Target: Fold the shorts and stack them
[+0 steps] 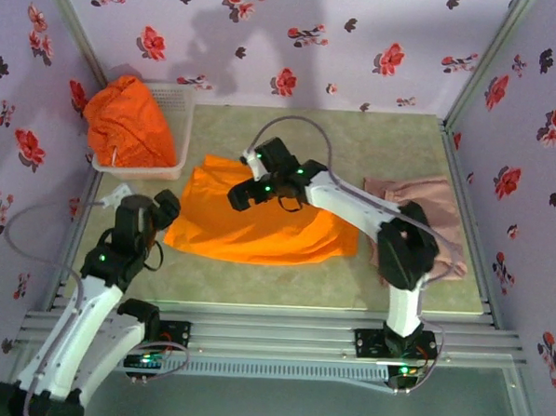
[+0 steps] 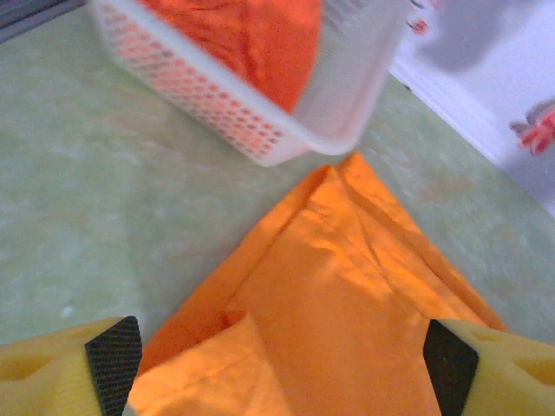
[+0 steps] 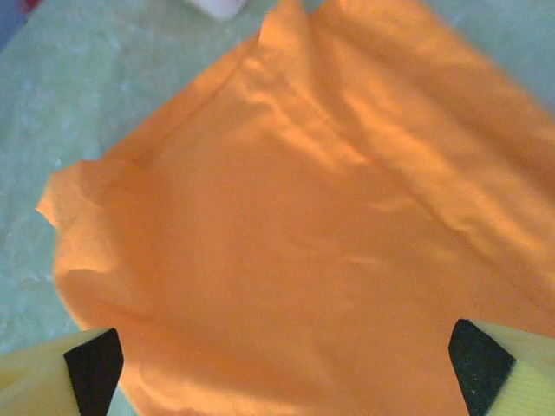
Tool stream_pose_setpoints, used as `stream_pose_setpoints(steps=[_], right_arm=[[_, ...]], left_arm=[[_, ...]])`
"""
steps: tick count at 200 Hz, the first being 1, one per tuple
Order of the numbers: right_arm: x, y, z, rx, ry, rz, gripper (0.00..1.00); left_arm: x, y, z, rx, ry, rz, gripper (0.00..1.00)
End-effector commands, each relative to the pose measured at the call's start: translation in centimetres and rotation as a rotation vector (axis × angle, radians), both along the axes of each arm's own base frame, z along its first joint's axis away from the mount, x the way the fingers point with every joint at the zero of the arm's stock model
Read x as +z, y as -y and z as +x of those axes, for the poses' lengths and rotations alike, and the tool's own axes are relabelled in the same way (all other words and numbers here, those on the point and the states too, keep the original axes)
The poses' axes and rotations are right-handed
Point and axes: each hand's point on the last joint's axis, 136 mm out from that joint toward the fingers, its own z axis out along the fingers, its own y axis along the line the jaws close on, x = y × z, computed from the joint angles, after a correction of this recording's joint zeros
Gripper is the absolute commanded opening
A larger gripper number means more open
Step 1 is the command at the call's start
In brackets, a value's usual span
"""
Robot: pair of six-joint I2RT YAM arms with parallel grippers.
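**A:** Where are the orange shorts (image 1: 258, 230)?

**B:** Flat on the table (image 1: 356, 142), mid-mat. The long axis runs left–right across the front of both arms. The left wrist view shows layered edges and a small flap, so I'd say they're folded at least once.

**A:** Grippers?

**B:** Left gripper (image 2: 282, 360) has its fingers wide apart with nothing pinched, and cloth lying below them. It sits at the left end of the shorts, by the near corner. Right gripper (image 3: 287, 368) is also spread wide and empty. It hangs over the cloth, left of centre and toward the far edge.

**A:** Which arm is nearer for the next grab?

**B:** For the left end, both. Left has the near-left corner almost under it, and from there the cloth stretches away to the right. The far-left corner, the one pointing at the basket (image 1: 177, 96), lies just ahead of the right gripper. My guess is a two-handed pinch on that end, carried rightward across the long axis.

**A:** And the rest of the shorts?

**B:** The pink pair (image 1: 432, 202) is at the right side of the table, partly under the right arm. It's just beside the right end of the orange shorts, but the arm hides the gap, so I can't tell if they touch. The second orange pair (image 1: 128, 126) is heaped in the basket at the far-left corner, not yet dealt with.
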Motion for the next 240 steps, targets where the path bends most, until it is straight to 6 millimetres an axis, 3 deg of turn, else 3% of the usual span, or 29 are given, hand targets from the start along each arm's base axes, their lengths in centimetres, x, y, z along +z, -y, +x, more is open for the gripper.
stream_pose_setpoints(steps=[1, 33, 84, 130, 201, 240], right_arm=[[2.8, 2.9, 0.9, -0.094, 0.144, 0.010, 0.99], [2.6, 7.4, -0.1, -0.182, 0.158, 0.005, 0.99], [1.0, 11.7, -1.6, -0.280, 0.127, 0.047, 0.99], [-0.3, 13.6, -2.2, -0.322, 0.110, 0.049, 0.99], [-1.0, 15.6, -2.5, -0.356, 0.107, 0.037, 0.99], [-1.7, 16.1, -2.5, -0.367, 0.101, 0.031, 0.99]], left_arm=[[0.1, 4.0, 3.1, -0.258, -0.076, 0.043, 0.88], [-1.9, 7.4, 8.3, -0.428, -0.203, 0.061, 0.86], [-7.0, 7.2, 14.2, -0.413, -0.305, 0.214, 0.78], [-10.8, 6.4, 16.8, -0.304, -0.391, 0.396, 0.74], [-15.1, 7.1, 19.2, -0.313, -0.452, 0.417, 0.68], [-16.8, 7.3, 19.7, -0.312, -0.483, 0.409, 0.56]])
